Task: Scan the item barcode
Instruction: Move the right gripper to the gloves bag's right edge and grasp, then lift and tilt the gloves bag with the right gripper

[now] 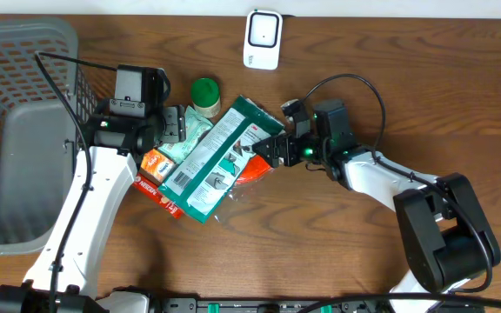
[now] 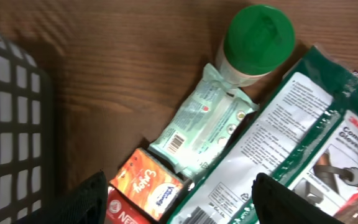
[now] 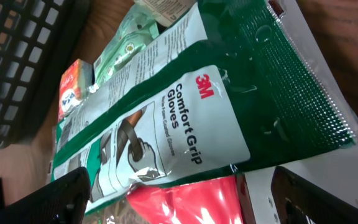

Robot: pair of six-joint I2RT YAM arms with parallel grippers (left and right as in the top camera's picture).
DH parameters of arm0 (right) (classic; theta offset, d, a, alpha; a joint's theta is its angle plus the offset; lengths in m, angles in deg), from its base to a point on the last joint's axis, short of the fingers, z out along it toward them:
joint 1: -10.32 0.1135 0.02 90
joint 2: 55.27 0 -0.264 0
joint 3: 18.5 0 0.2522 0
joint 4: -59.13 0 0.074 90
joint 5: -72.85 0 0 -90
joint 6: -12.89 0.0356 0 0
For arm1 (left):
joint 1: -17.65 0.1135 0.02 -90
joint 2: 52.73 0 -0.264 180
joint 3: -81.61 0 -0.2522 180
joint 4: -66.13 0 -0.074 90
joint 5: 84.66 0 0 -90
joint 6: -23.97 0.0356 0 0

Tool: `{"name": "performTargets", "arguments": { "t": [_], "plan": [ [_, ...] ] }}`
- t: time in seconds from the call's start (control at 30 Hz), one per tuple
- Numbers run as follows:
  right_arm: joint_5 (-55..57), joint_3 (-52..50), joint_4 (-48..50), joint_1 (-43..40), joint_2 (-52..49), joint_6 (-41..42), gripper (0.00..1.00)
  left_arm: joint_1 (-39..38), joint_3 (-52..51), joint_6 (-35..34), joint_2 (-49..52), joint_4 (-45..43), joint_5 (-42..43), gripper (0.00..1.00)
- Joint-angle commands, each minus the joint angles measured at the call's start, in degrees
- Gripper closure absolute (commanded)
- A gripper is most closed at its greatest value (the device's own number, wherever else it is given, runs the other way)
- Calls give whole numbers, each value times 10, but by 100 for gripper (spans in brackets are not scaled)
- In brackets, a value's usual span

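A green and white 3M glove package (image 1: 218, 156) lies slanted on top of a pile of items in the middle of the table. In the right wrist view the glove package (image 3: 185, 118) fills the picture. A red item under it lies between the wide-apart fingers of my right gripper (image 3: 185, 202), which is open at the pack's right edge (image 1: 270, 149). My left gripper (image 2: 182, 208) hangs open over the pile's left side (image 1: 174, 126), above an orange tissue box (image 2: 148, 183) and the package's printed back. A white scanner (image 1: 262, 39) stands at the far edge.
A grey basket (image 1: 16, 130) fills the left side. In the pile are a green-capped bottle (image 1: 204, 93), a pale green wipes pack (image 2: 204, 127) with a barcode, and a red box (image 1: 159, 193) under the orange one.
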Motion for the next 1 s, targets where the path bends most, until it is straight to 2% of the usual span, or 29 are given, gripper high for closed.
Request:
{"name": "performTargets", "arguments": {
  "t": [0.0, 0.47, 0.73, 0.97],
  "plan": [
    [24, 17, 2, 9, -5, 4, 10, 0, -6, -5, -1, 3, -26, 25],
    [61, 21, -2, 11, -30, 11, 11, 0, -6, -5, -1, 3, -45, 26],
    [7, 36, 38, 16, -89, 43, 12, 0, -6, -5, -1, 7, -56, 25],
    [-22, 73, 37, 25, -90, 43, 12, 0, -6, -5, -1, 8, -56, 25]
  ]
}}
